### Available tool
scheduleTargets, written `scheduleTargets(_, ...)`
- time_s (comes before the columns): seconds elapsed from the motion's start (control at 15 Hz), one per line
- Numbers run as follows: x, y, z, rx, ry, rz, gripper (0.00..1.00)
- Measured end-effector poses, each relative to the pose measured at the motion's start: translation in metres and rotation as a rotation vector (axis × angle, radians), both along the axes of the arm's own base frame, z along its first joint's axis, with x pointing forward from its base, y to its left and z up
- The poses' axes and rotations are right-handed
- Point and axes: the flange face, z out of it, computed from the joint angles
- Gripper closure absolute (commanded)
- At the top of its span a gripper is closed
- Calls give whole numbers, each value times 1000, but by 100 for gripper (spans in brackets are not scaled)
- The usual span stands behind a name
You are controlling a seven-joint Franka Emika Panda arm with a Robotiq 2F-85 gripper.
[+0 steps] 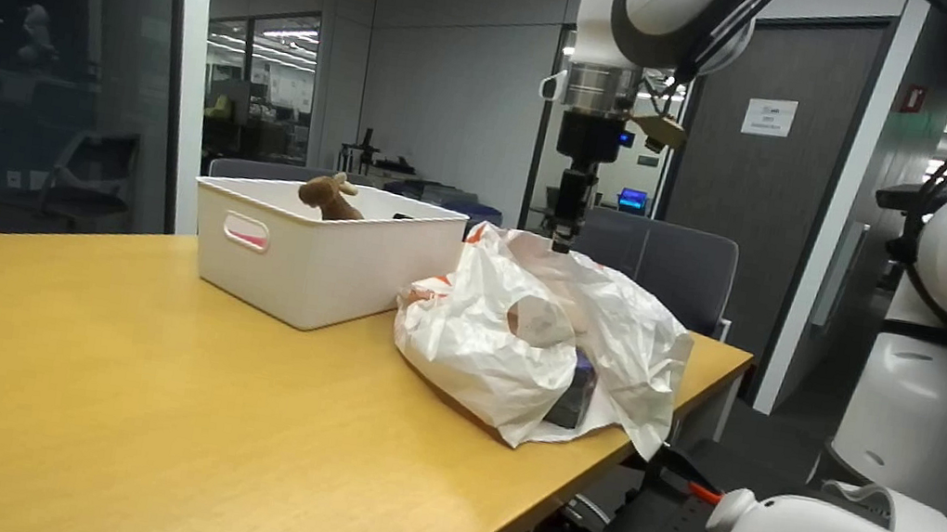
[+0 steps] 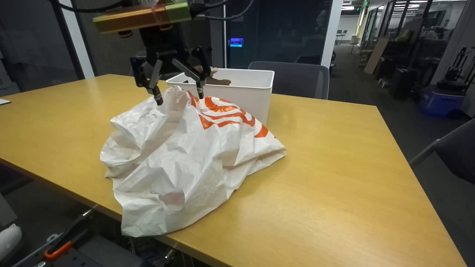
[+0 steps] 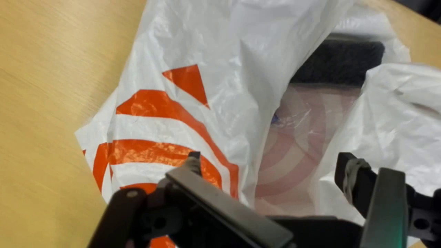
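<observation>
My gripper (image 2: pixel 179 95) points down with its fingers spread wide and nothing clasped between them. Directly under it lies a crumpled white plastic bag (image 2: pixel 185 155) with orange print, its mouth gaping. In the wrist view one fingertip (image 3: pixel 194 163) is over the orange print and the other over the plain white side; whether either touches the bag I cannot tell. Inside the bag's opening is a dark, fuzzy-faced block (image 3: pixel 339 62), which also shows as a black block (image 1: pixel 574 394) in an exterior view. The rest of the bag's contents is hidden, apart from a small blue speck (image 3: pixel 274 119).
Behind the bag, close to it, stands a white bin (image 1: pixel 322 272) with a brown plush toy (image 1: pixel 329 196) poking above its rim. Part of the bag hangs over the edge of the wooden table (image 1: pixel 134 403) on the robot's side. Chairs (image 2: pixel 293 79) stand around the table.
</observation>
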Motion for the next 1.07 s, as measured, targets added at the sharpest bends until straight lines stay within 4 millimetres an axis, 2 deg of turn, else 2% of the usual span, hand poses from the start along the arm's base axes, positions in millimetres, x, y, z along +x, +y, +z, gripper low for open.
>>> scheduleTargets(0.27,-36,8,8,5,60,179,0)
scheduleTargets(0.47,-46,15,4,59,123,317,0)
scheduleTargets(0.73,-47,18,-24,134,222,453,0)
scheduleTargets(1.07,-41,10,-74,169,376,494,0)
